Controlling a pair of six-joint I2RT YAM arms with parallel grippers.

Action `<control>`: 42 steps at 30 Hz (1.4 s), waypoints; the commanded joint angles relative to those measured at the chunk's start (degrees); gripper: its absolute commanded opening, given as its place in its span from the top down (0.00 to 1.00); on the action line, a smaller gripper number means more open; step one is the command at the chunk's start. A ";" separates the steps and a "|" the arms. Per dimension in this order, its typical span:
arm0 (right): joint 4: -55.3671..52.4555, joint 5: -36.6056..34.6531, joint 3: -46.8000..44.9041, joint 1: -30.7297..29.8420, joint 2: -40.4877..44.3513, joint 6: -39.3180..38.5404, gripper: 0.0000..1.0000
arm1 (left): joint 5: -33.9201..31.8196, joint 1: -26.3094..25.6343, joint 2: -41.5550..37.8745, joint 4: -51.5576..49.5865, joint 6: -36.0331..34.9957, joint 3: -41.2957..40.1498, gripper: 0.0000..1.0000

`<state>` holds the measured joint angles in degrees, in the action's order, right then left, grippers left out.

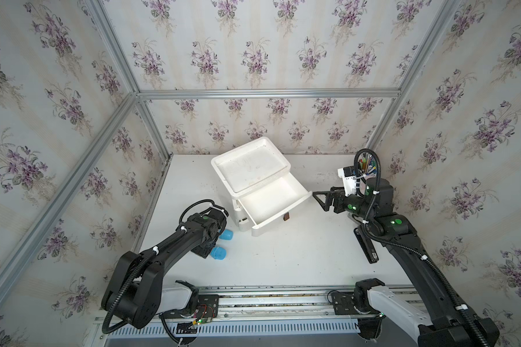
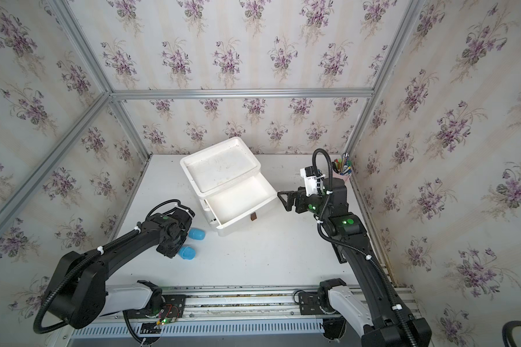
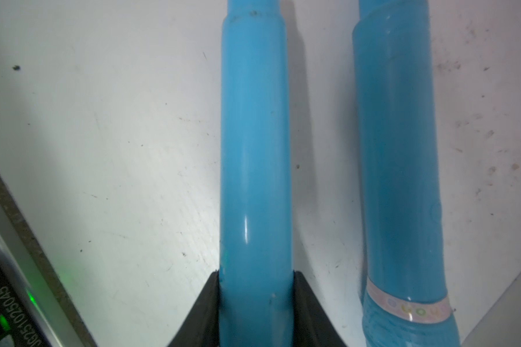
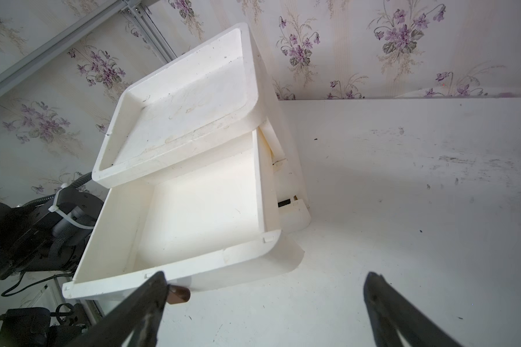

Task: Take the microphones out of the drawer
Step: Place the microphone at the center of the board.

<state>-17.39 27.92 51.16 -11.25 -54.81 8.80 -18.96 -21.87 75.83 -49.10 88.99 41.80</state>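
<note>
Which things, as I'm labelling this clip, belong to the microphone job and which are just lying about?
Job: microphone held in the shut left gripper; open drawer; open right gripper near it.
Lying about: second microphone beside the held one; pen cup; black gadget.

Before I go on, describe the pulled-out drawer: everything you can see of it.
The drawer is white and plastic-looking, a shallow rectangular box with a rounded front panel and a small brown pull tab. It sits level, pulled well out of the top slot of the white cabinet, and nothing shows inside it. The open right gripper is just off its front corner. Whether they touch cannot be told.
</note>
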 commanded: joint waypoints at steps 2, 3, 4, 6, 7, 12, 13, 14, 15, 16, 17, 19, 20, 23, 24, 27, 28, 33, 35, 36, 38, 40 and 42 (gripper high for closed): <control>0.72 0.44 0.26 -0.10 0.09 -0.89 0.00 | -0.02 -0.05 0.20 2.72 1.58 -0.21 0.49; 0.69 0.47 0.34 -0.06 0.14 -0.89 0.00 | -0.09 -0.10 0.20 3.11 1.35 -0.23 0.46; 0.69 0.47 0.35 -0.08 0.15 -0.89 0.00 | -0.16 -0.10 0.38 3.34 1.31 -0.32 0.42; 0.69 0.54 0.39 -0.05 0.19 -0.89 0.00 | 0.03 -0.06 0.54 3.56 1.40 -0.51 0.41; 0.66 0.48 0.43 -0.15 0.08 -0.95 0.00 | 0.10 -0.10 0.80 3.66 1.37 -0.56 0.39; -0.02 -0.32 0.44 -0.13 0.24 -1.33 0.00 | 0.33 -0.06 1.00 4.15 0.46 -0.63 0.37; -0.10 -0.24 0.44 -0.25 0.28 -1.33 0.00 | 0.35 -0.08 0.72 4.19 0.35 -0.54 0.36; -0.17 -0.15 0.44 -0.20 0.27 -1.33 0.00 | 0.33 -0.07 0.42 4.19 0.23 -0.50 0.36; -0.16 -0.15 0.42 -0.22 0.23 -1.33 0.00 | 0.25 -0.08 0.02 4.24 -0.02 -0.50 0.36; -0.16 -0.17 0.35 -0.18 0.29 -1.41 0.00 | 0.18 -0.09 -0.27 4.23 -0.11 -0.49 0.36; -0.19 -0.07 0.35 -0.27 0.37 -1.41 0.00 | 0.06 -0.10 -0.66 4.28 -0.23 -0.49 0.36; -0.06 0.11 0.35 -0.31 0.31 -1.36 0.00 | -0.50 -0.04 -1.45 4.36 -0.76 -0.34 0.35; 0.00 0.16 0.35 -0.31 0.39 -1.38 0.00 | -0.62 -0.02 -1.86 4.40 -0.96 -0.28 0.35; -0.03 0.20 0.26 -0.28 0.31 -1.41 0.00 | -0.85 -0.02 -3.49 4.41 -2.26 0.53 0.32; 0.01 0.21 0.19 -0.34 0.32 -1.41 0.00 | -0.95 0.03 -4.15 4.37 -2.79 0.93 0.31; 0.04 0.41 -0.02 -0.60 0.05 -1.33 0.00 | -1.48 -0.02 -6.24 4.38 -4.72 2.41 0.21; -0.02 0.39 -0.21 -0.78 0.01 -1.33 0.00 | -1.78 -0.02 -6.90 4.39 -6.11 3.43 0.11; -0.26 0.21 -1.86 -1.61 0.35 -0.55 0.00 | -4.33 0.06 -7.84 4.50 -16.05 10.65 0.01; -0.58 -0.21 -2.65 -2.08 0.78 -0.21 0.00 | -4.73 0.29 -7.56 4.37 -19.82 13.78 0.01; -0.77 -0.41 -3.10 -2.49 1.18 -0.10 0.00 | -4.85 0.36 -7.54 4.43 -21.67 15.18 0.01; -1.22 -0.81 -3.83 -3.18 2.16 0.04 0.00 | -5.10 0.54 -7.13 4.62 -25.62 18.24 0.01; -2.33 -1.87 -4.61 -3.76 3.27 0.17 0.00 | -5.18 0.70 -6.42 4.56 -30.07 21.66 0.01; -3.52 -2.21 -5.51 -4.04 4.28 0.08 0.00 | -5.10 0.86 -6.11 4.50 -33.07 24.38 0.01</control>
<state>-19.16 27.40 46.22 -15.07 -51.46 8.80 -22.22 -21.17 69.47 -44.07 63.83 63.72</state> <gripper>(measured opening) 0.996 0.993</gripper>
